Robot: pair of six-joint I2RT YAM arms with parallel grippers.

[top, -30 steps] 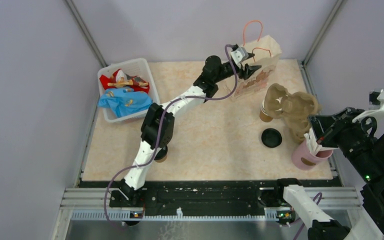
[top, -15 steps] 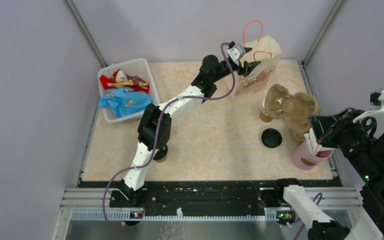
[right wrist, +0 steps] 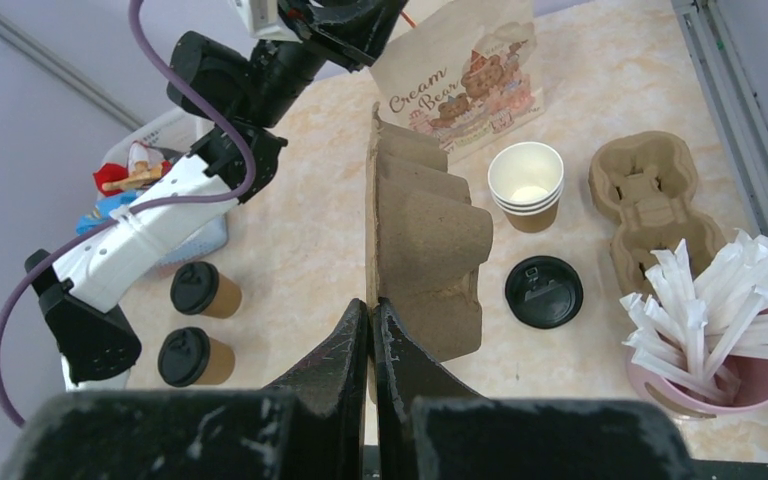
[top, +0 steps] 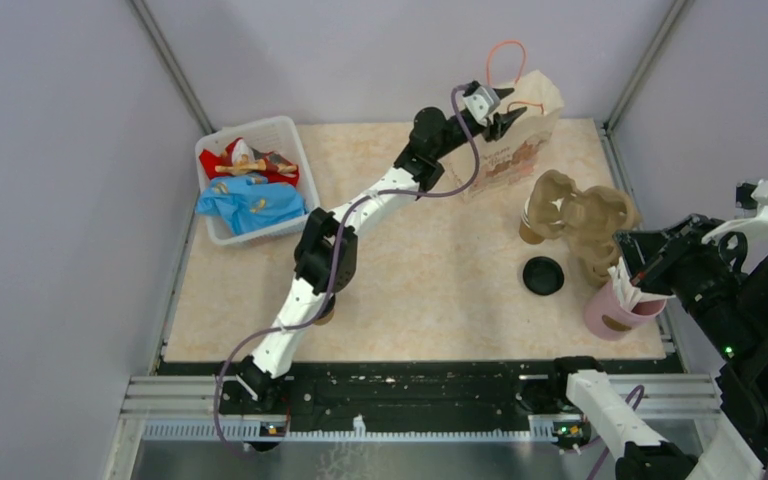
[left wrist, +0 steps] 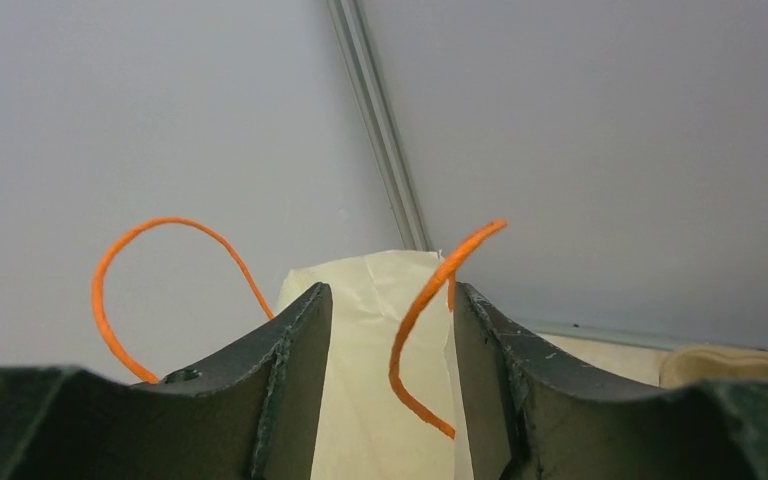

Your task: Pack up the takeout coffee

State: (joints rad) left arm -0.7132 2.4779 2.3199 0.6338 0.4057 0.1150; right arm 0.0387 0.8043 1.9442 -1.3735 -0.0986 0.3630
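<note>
Two lidded brown coffee cups [right wrist: 205, 290] [right wrist: 195, 357] stand at the near left by the left arm; the top view shows only a sliver of one [top: 322, 313] under that arm. My left gripper [top: 495, 105] [left wrist: 390, 390] is open at the top of the paper bag [top: 515, 140], with the bag's top edge [left wrist: 375, 340] and one orange handle [left wrist: 430, 300] between its jaws. My right gripper [right wrist: 372, 305] [top: 625, 252] is shut on the edge of a brown pulp cup tray [right wrist: 425, 240] [top: 580, 212] and holds it on edge above the table.
A stack of open paper cups [right wrist: 527, 185], a loose black lid [right wrist: 544, 292] [top: 543, 275], a second pulp tray [right wrist: 645, 205] and a pink cup of white sticks [right wrist: 720, 340] [top: 615, 310] are at the right. A white bin [top: 250, 180] of packets is at the back left.
My left gripper has moved up and farther back, from the bag's front face to its top edge and handle. The right arm and its tray have barely moved.
</note>
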